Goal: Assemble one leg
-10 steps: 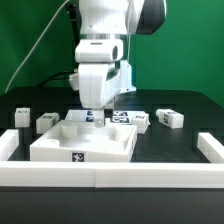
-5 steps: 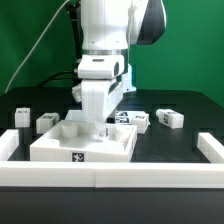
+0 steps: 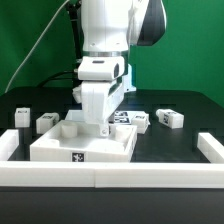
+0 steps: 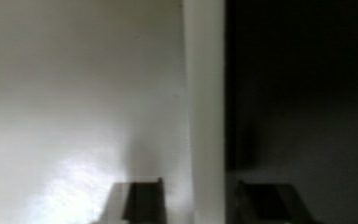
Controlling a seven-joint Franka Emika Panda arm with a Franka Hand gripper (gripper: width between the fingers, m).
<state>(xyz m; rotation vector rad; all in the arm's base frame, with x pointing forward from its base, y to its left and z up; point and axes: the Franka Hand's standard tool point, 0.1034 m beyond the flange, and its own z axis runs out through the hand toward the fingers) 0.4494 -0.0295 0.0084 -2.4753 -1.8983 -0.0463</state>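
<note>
One blocky white leg [image 3: 168, 118] lies on matte table [image 3: 195, 105].

Low frontal exterior (fixed outside camera)

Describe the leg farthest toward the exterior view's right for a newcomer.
Start at the large white tray under the arm. Past its far corner, toward the exterior view's right, a leg lies on the black table. Unlike the others, it lies alone.
</note>
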